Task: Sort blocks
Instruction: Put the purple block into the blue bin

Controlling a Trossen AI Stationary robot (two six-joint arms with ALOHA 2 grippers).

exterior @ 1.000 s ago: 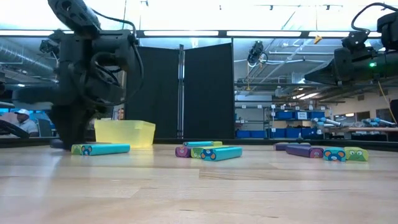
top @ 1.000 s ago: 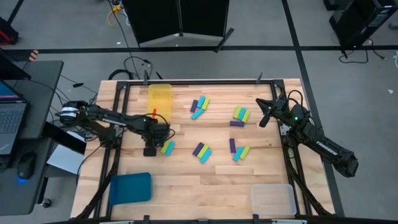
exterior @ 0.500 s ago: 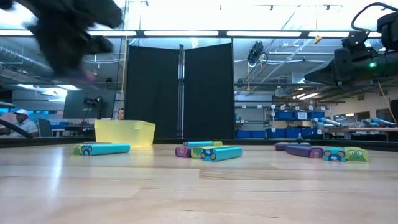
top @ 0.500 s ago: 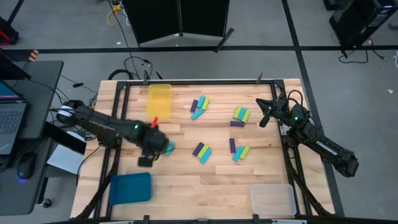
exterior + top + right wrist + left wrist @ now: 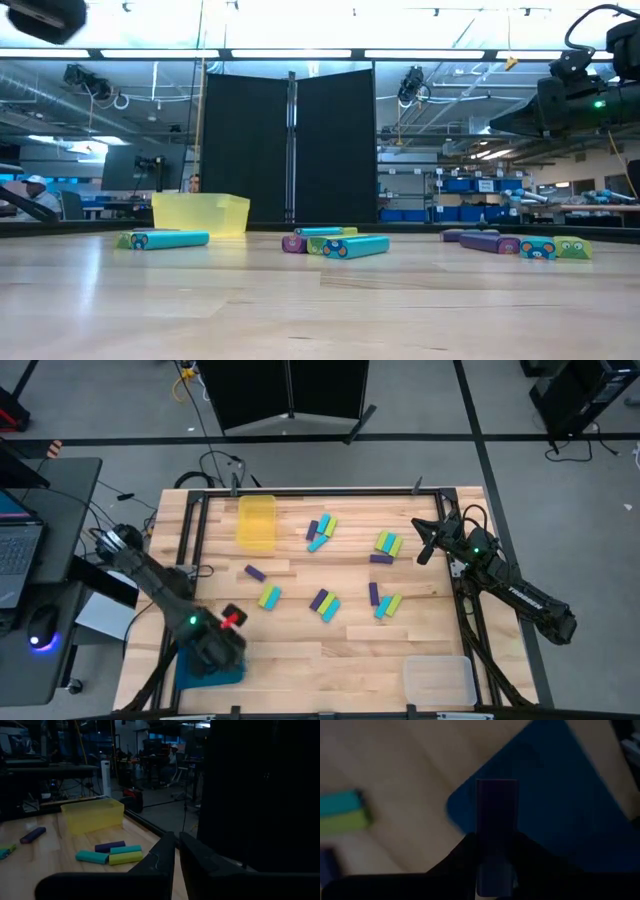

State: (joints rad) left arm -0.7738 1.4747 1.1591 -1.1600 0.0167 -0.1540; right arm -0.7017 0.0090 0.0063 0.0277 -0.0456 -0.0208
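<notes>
While sorting has barely begun, the bench [image 5: 300, 655] carries nearly every block loose. Three trays stand on it: the yellow tray [image 5: 256, 520] at the far edge, the blue tray [image 5: 183, 676] at the near left corner and the clear tray [image 5: 438, 680] at the near right corner. No block shows in the yellow or clear one; the blue one is partly hidden under the left arm.

The left gripper [image 5: 496, 840] hangs over the blue tray, clamped on one purple block [image 5: 497, 805], so I judge the drop into that tray to be the step in hand. The right gripper [image 5: 177, 845] waits above the bench's right edge, fingers nearly together with nothing between them.

The loose blocks [image 5: 323, 602] lie in six spots across the middle of the bench: about seventeen, roughly five purple, the rest cyan and yellow-green, though the tight clusters make an exact count uncertain.
</notes>
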